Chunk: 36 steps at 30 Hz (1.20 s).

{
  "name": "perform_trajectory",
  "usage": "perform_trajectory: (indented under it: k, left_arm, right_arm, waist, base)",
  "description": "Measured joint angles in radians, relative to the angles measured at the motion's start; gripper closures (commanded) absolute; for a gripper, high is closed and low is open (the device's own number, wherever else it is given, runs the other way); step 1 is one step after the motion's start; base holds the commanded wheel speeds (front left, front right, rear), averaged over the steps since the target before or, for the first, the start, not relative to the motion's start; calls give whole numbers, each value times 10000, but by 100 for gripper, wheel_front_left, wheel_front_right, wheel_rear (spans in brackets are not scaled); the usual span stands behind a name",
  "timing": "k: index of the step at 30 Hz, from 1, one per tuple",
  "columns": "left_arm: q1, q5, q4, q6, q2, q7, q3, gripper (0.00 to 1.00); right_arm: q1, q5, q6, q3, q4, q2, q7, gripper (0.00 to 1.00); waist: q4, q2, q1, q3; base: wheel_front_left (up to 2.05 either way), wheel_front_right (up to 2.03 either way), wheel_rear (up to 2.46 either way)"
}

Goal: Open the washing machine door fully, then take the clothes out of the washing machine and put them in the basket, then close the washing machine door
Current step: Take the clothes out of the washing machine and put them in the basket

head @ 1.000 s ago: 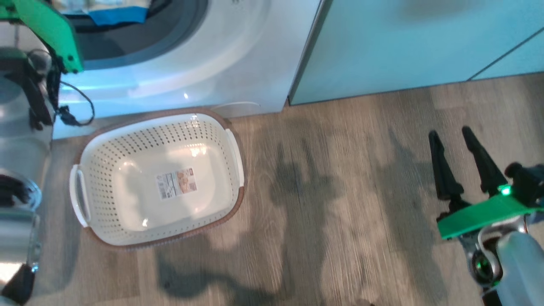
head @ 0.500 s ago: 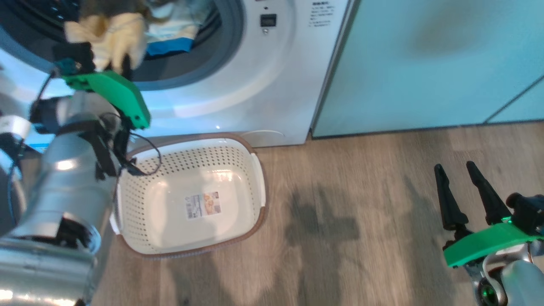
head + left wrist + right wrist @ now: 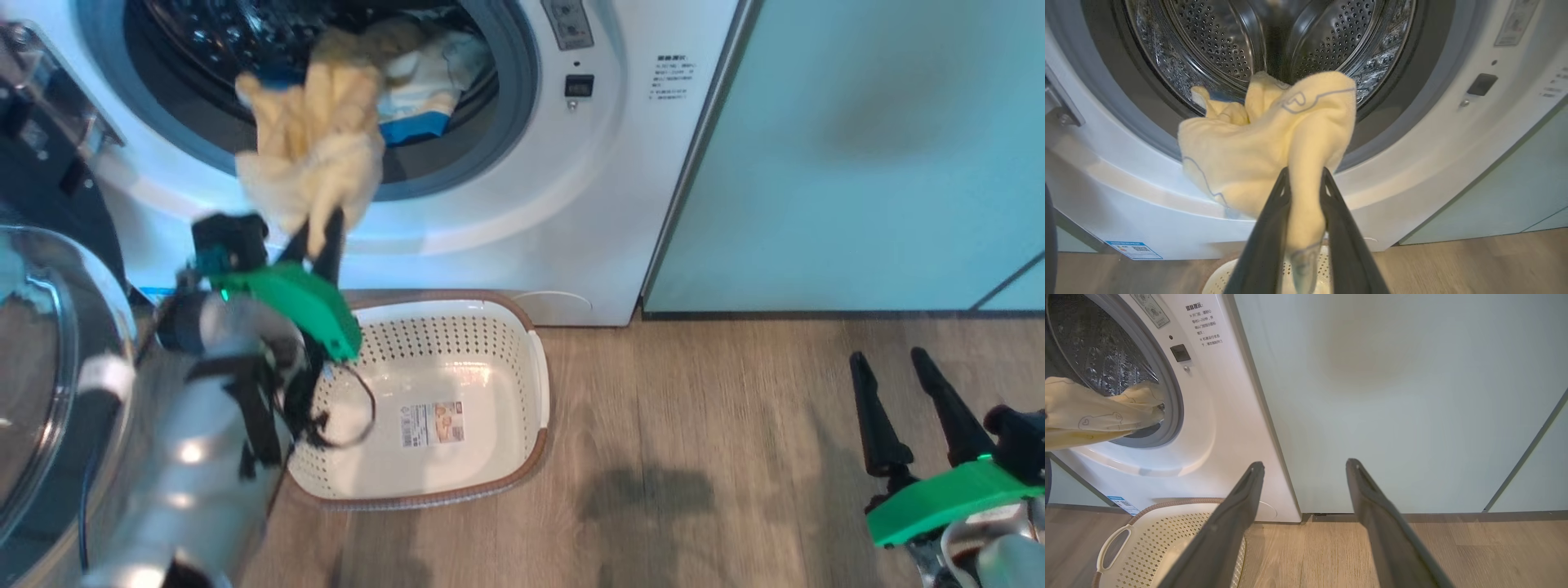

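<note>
The white washing machine (image 3: 571,204) stands with its drum mouth uncovered. Its door (image 3: 41,367) hangs swung wide at the left, glass window bulging toward me. My left gripper (image 3: 318,229) is shut on a cream-yellow cloth (image 3: 314,155), which hangs in front of the drum mouth's lower rim, above the basket's far-left end. In the left wrist view that cloth (image 3: 1257,143) is pinched between the fingers of the left gripper (image 3: 1305,175). More clothes (image 3: 416,90) with blue trim lie inside the drum. The basket (image 3: 535,384) sits on the floor against the machine. My right gripper (image 3: 887,357) is open over bare floor.
Pale green cabinets (image 3: 857,147) run along the wall right of the machine. Wooden floor (image 3: 694,449) stretches between the basket and my right gripper (image 3: 1305,465). The open door and my left forearm (image 3: 196,457) crowd the basket's left side.
The head camera has tilted up, bringing more of the machine into view. My left gripper, still shut on the cloth, has drawn it further out of the drum mouth. The right gripper has stayed put.
</note>
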Motion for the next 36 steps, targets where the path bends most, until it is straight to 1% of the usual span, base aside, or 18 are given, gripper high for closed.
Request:
perform_trajectory:
  k: [2,5,8,12,17,19,21,26,30,36]
  left_arm:
    - [662,-267,-694,0,8,-10,-121,100]
    - [1580,-575,-1693,0,35,75,-558,100]
    - [2466,-742,-2454,0,119,435,-892,100]
    - [3323,-823,-3129,0,247,940,-1118,100]
    - [3825,-746,-3586,0,295,1553,-1747,100]
    - [4010,-746,-3611,0,305,1793,-2019,100]
    - [4147,-744,-3568,-2,324,1816,-2222,100]
    - [3948,-667,-2903,56,403,1693,-2222,100]
    - [3307,-424,-1910,176,403,1317,-2207,100]
    - [2400,-410,-924,165,307,911,-2199,100]
  right_arm:
    - [65,0,0,-8,-4,-10,0,0]
    - [131,0,0,-48,-4,-25,0,0]
    - [130,0,0,-54,-10,-27,0,0]
    - [131,0,0,-56,-8,-27,0,0]
    - [128,4,0,-46,-8,-27,0,0]
    - [121,15,0,-46,-8,-31,0,0]
    - [101,15,0,-46,-10,-35,0,0]
    - [64,17,0,-21,-21,-35,0,0]
    - [-87,90,0,40,-29,-35,0,0]
    - [-390,90,0,59,-94,-35,-2,0]
  waist:
    - [61,0,0,-117]
    - [174,0,0,-193]
    - [269,0,0,-215]
    - [356,0,1,-194]
    - [358,0,1,-104]
    - [340,0,0,-43]
    - [315,0,1,44]
    - [203,0,1,313]
    - [40,0,2,565]
    - [-241,0,2,901]
  base:
    - [0,0,0]
    - [0,0,0]
    - [0,0,0]
    - [0,0,0]
    - [0,0,0]
    - [0,0,0]
    - [0,0,0]
    - [0,0,0]
    - [0,0,0]
    - [0,0,0]
